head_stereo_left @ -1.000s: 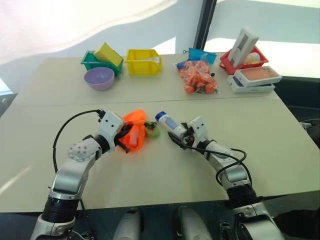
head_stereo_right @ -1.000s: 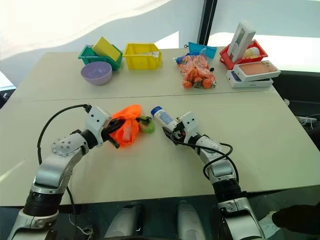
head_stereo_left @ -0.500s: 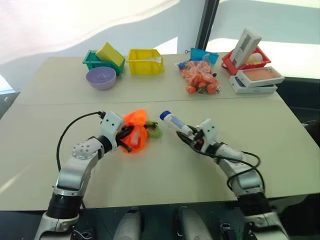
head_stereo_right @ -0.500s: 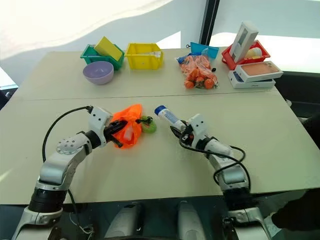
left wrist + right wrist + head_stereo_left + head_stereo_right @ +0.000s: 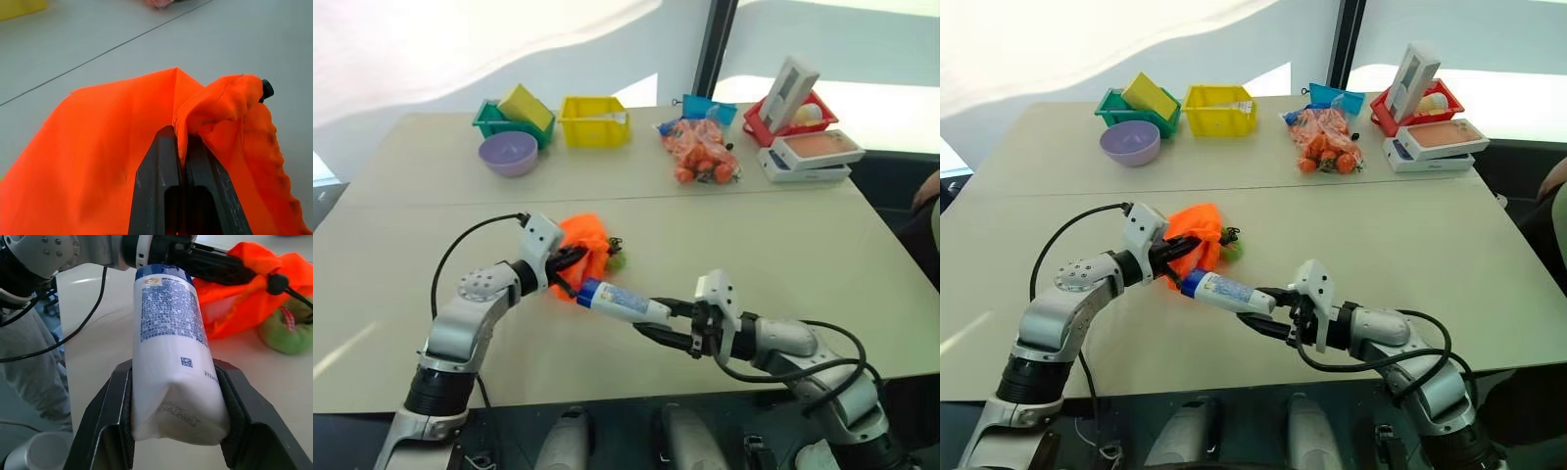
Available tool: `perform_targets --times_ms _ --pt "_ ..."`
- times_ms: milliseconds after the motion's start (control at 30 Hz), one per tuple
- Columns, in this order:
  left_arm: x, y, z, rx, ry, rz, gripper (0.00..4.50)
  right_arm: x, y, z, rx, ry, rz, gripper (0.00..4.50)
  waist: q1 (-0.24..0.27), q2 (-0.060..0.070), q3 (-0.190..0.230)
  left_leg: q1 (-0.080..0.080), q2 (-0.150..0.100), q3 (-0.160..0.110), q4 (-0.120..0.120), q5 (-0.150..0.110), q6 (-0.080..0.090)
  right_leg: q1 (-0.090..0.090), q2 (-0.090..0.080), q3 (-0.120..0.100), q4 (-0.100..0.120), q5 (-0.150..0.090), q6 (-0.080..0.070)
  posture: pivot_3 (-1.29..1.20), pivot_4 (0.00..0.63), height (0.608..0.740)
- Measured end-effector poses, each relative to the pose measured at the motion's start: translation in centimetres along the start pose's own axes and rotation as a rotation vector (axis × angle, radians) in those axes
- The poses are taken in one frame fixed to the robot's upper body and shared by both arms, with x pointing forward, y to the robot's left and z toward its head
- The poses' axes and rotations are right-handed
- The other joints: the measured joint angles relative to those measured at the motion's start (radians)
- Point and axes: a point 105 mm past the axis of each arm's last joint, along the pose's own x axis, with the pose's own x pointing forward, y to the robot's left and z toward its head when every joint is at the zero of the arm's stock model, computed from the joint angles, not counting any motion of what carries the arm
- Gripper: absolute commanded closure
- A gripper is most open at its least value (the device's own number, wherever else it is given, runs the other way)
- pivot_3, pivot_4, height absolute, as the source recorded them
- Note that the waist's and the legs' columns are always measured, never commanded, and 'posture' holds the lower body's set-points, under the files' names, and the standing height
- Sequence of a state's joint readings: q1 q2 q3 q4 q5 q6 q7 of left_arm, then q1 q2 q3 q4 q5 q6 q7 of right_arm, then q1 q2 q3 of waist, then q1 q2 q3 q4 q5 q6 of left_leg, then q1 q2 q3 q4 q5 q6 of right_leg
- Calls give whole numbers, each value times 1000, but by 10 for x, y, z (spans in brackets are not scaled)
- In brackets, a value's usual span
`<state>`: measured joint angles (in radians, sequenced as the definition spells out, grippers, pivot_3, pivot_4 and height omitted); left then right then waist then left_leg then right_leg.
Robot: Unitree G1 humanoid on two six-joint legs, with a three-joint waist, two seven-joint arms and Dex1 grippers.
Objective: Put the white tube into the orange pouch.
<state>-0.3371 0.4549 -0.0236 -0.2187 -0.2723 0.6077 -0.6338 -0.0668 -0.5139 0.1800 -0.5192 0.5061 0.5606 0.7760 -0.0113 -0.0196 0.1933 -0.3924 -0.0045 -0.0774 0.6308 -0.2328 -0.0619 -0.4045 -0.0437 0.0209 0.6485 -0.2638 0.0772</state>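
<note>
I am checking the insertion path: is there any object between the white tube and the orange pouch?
Nothing visible stands between them. The right hand holds the white tube, its blue cap right at the orange pouch, whose fabric the left hand pinches. Whether the pouch mouth is open cannot be seen.

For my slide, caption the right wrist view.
Right gripper holds the white tube, cap toward the orange pouch pinched by the left gripper.

One white tube [image 5: 619,301], one orange pouch [image 5: 585,241], perhaps four bins [image 5: 594,121].
</note>
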Motion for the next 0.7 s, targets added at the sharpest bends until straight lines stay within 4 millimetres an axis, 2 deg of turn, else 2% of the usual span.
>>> perform_targets --times_ms 367,700 --pt "-4 -11 9 12 -6 -65 4500 8 -20 -4 -29 6 -70 2876 -4 0 0 0 0 0 -1 0 0 0 0 0 -1 0 0 0 150 740" --pt "-10 -11 9 25 15 -68 4500 31 -33 -7 -89 33 -139 2876 -4 0 0 0 0 0 -1 0 0 0 0 0 0 0 0 0 150 740"
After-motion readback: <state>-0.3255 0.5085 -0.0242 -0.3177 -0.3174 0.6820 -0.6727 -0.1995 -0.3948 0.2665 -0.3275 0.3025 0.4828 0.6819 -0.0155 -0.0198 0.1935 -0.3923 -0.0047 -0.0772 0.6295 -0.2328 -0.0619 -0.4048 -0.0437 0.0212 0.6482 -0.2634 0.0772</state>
